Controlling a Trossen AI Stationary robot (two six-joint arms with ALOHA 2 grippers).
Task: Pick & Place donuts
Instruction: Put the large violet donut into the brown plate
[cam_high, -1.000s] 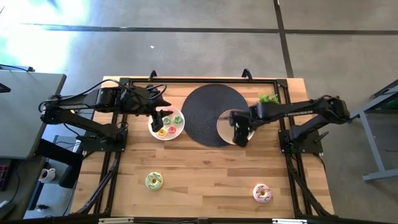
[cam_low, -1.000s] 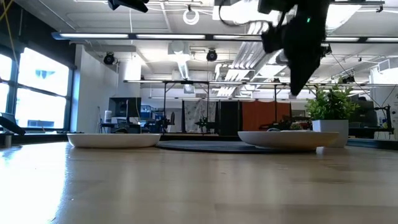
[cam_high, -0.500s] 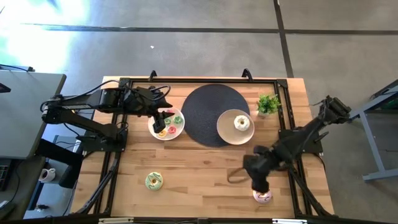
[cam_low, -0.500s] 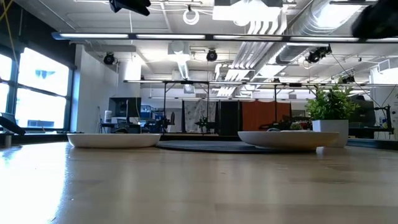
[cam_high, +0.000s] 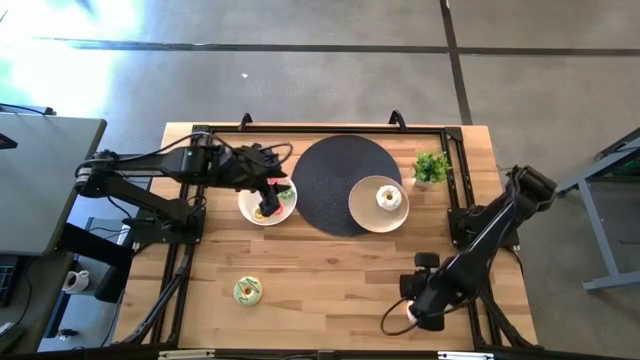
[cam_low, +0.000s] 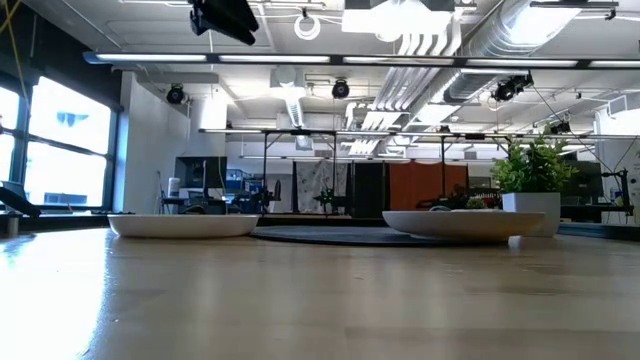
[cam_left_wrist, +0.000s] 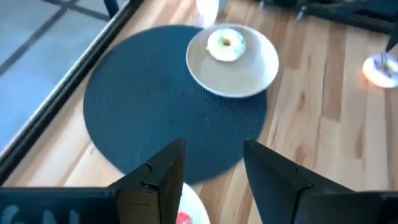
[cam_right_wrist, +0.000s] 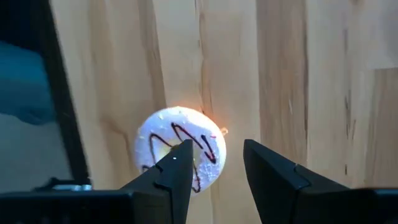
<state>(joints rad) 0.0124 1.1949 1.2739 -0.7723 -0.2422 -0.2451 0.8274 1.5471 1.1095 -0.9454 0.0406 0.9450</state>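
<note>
My right gripper (cam_right_wrist: 214, 167) is open and hovers over a white-pink donut with dark drizzle (cam_right_wrist: 163, 134) that lies flat on the wood near the table's near right corner; one finger stands over its ring, the other beside it. In the high view this gripper (cam_high: 418, 310) hides most of that donut. My left gripper (cam_left_wrist: 211, 167) is open above the left white plate (cam_high: 250, 208), which holds small donuts (cam_high: 286, 194). A white-iced donut (cam_high: 388, 198) lies on the right plate (cam_high: 362, 207). A green donut (cam_high: 248, 291) lies flat on the near left of the table.
A big black round mat (cam_high: 325, 172) lies at the table's far middle, with the right plate partly on it. A small potted plant (cam_high: 432, 160) stands at the far right. Black frame rails (cam_high: 182, 260) run along both sides. Bare wood shows in the near middle.
My right gripper has swung from above the right plate toward the table's near edge and come down over the white-pink donut. The white-iced donut now shows on that plate. My left gripper has shifted slightly right over the left plate.
</note>
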